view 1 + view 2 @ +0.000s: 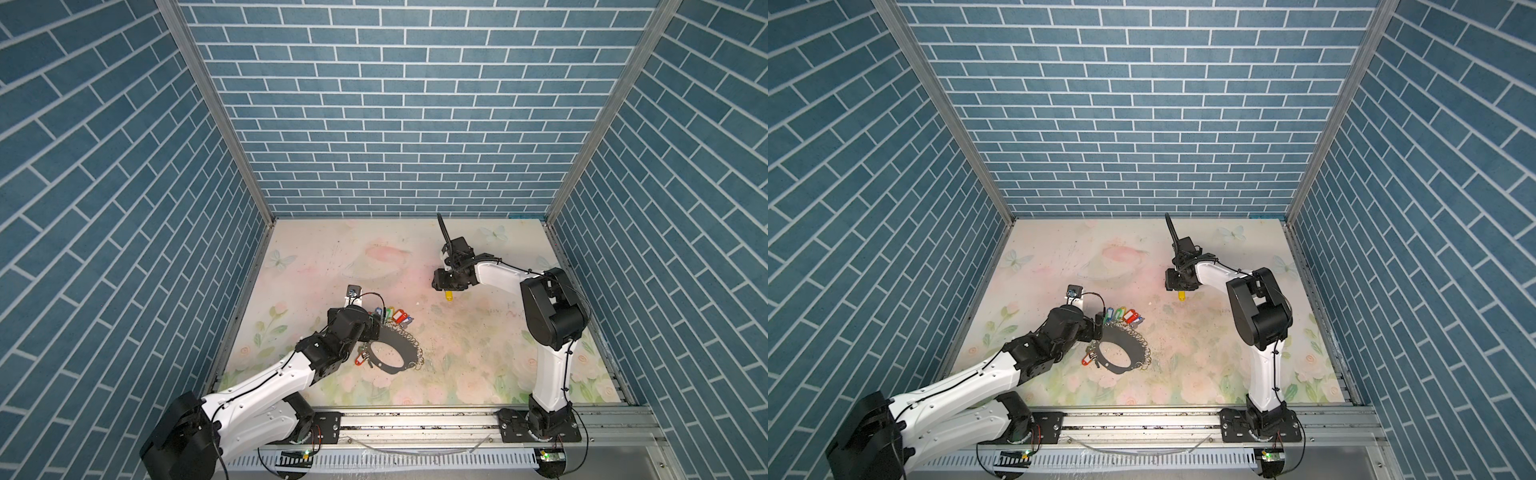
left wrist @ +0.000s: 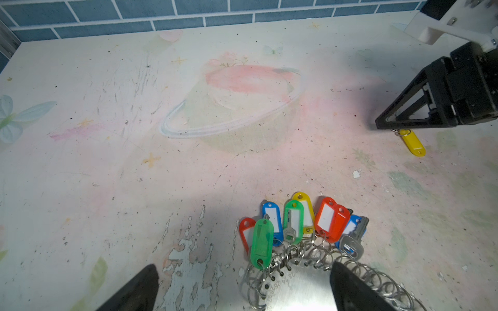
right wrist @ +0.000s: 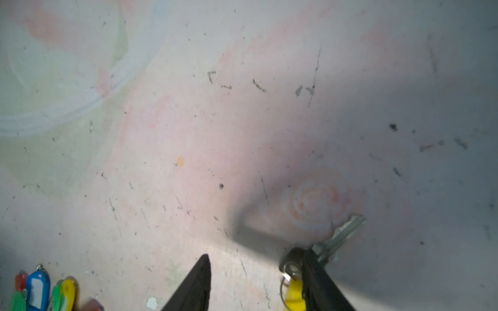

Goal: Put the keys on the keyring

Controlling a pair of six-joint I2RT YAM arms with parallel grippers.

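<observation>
Standing by the rail, item by item. Left wrist view: left gripper (image 2: pixel 244 265), pincer spread full wide, straddles the near edge of the keyring (image 2: pixel 301 290). It looks posted there to steady the plate for threading. The other tagged keys (image 2: pixel 296 223) fan out from the plate's rim. Across the table the right gripper (image 2: pixel 385 126) has its tips down at the keys (image 2: pixel 412 144), yellow tag poking out past them, well apart from the keyring. Right wrist view: right gripper (image 3: pixel 252 254), fingers parted with bare table showing between. One finger lies across the head of the keys (image 3: pixel 339 237), metal blade beyond it and yellow tag on the inner side — nothing pinched that I can see. My guess is that it is lining up for a grasp. Both top views: the keys (image 1: pixel 449 295) lie flat under the right gripper (image 1: pixel 442 291), and the keyring (image 1: pixel 405 338) lies beside the left gripper (image 1: pixel 376 322) — one arm to fetch, one to hold, by my reading. The table (image 1: pixel 332 257) has a faded floral print, scuffed and peeling. The walls (image 1: pixel 395 104) are papered in blue brick on three sides. An aluminium rail (image 1: pixel 415 419) carries both arm bases.
</observation>
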